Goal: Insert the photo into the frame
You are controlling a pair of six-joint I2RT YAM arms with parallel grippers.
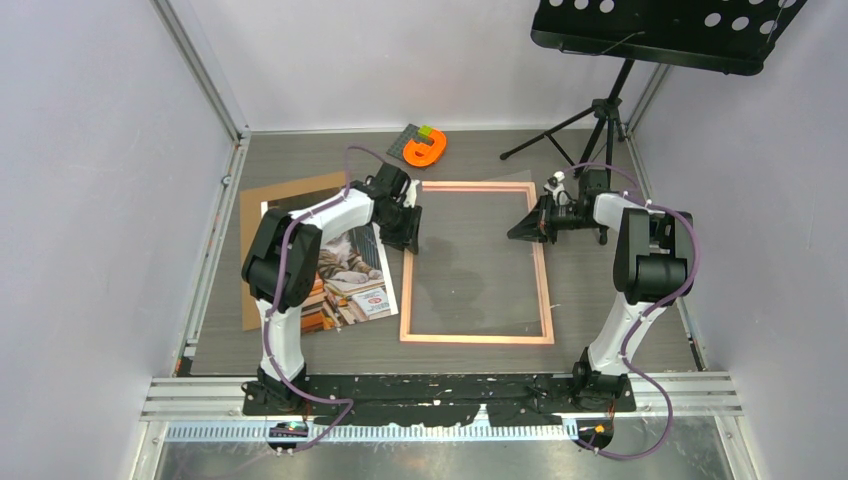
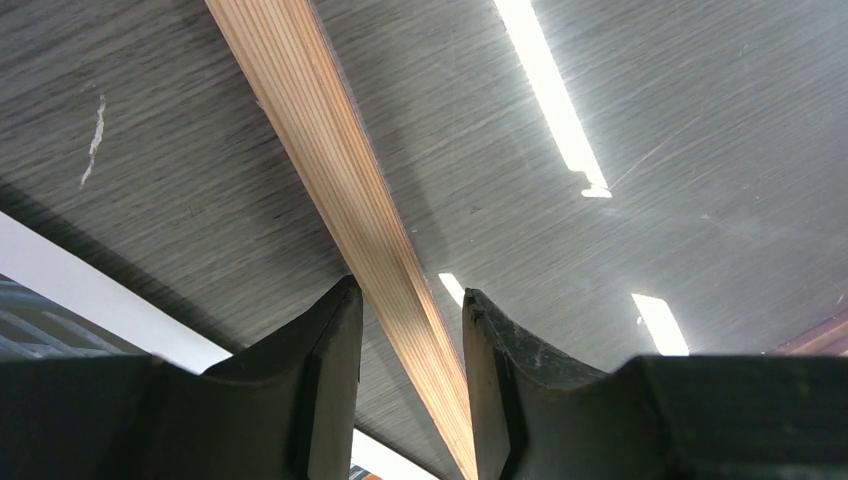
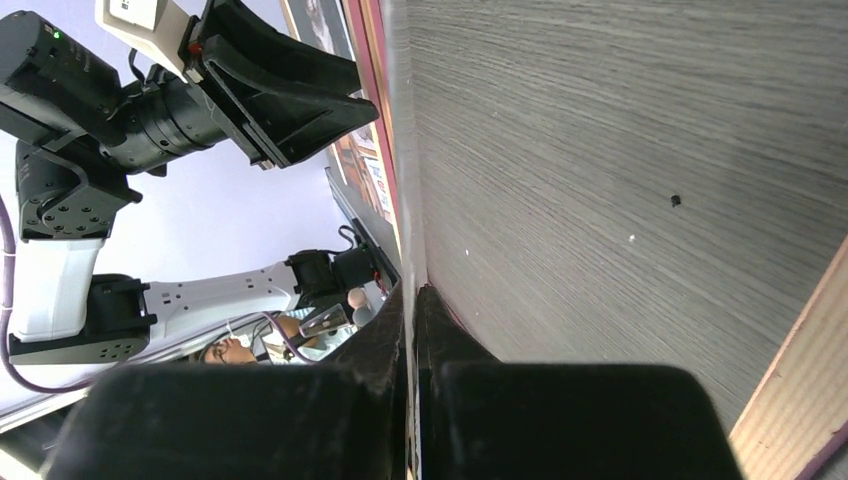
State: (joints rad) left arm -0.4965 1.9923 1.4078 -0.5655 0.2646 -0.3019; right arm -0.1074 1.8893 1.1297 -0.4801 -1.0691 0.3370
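Observation:
The pink frame [image 1: 546,290] lies flat mid-table. My left gripper [image 1: 405,238] stands over its left rail near the far corner. In the left wrist view that rail [image 2: 330,150] runs between the parted fingers of the left gripper [image 2: 408,295], which is open. My right gripper [image 1: 520,228] reaches in over the frame's right rail and is shut on the edge of the clear pane [image 1: 470,250]. In the right wrist view the pane's thin edge [image 3: 405,150] runs up from the right gripper [image 3: 410,290]. The photo [image 1: 350,285], a cat on books, lies left of the frame, partly under the left arm.
A brown backing board [image 1: 262,215] lies under the photo at the left. An orange piece on a small grey plate [image 1: 425,148] sits at the back. A black music stand [image 1: 600,110] on a tripod stands at the back right. Walls close in both sides.

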